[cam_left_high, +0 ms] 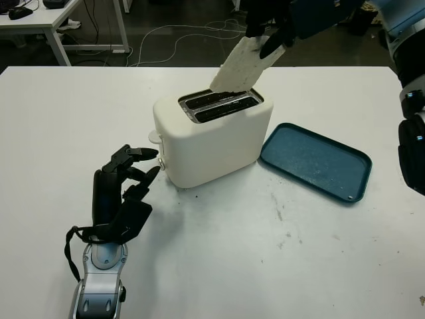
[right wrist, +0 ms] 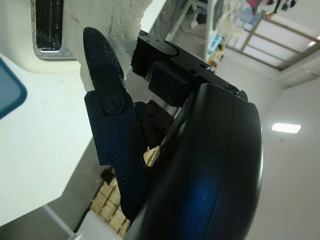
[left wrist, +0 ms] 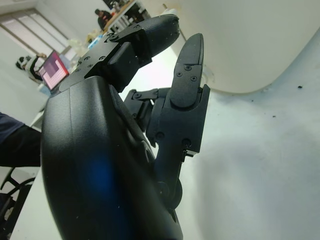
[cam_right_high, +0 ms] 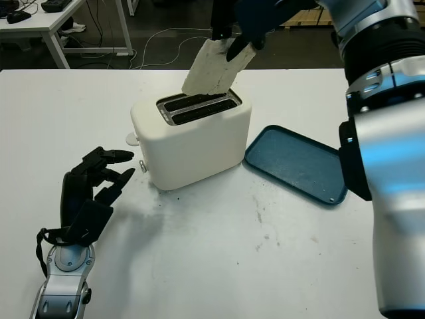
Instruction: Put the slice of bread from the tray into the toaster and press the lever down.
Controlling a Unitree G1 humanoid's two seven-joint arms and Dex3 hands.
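A pale slice of bread [cam_left_high: 240, 64] hangs tilted over the cream two-slot toaster [cam_left_high: 212, 136], its lower corner right at the rear slot [cam_left_high: 219, 98]. My right hand [cam_left_high: 265, 38] is shut on the bread's upper end, reaching in from the top right; the right wrist view shows the bread [right wrist: 107, 20] between its fingers [right wrist: 102, 55] above the slot [right wrist: 50, 25]. The empty teal tray [cam_left_high: 315, 161] lies just right of the toaster. My left hand [cam_left_high: 136, 173] is nearly closed above the table, just left of the toaster, near its side lever [cam_left_high: 155, 137].
The white table [cam_left_high: 265, 252] has free room in front and to the left. Behind its far edge stand another white desk [cam_left_high: 40, 20] and floor cables [cam_left_high: 179, 40]. A person [left wrist: 102, 17] sits far off in the left wrist view.
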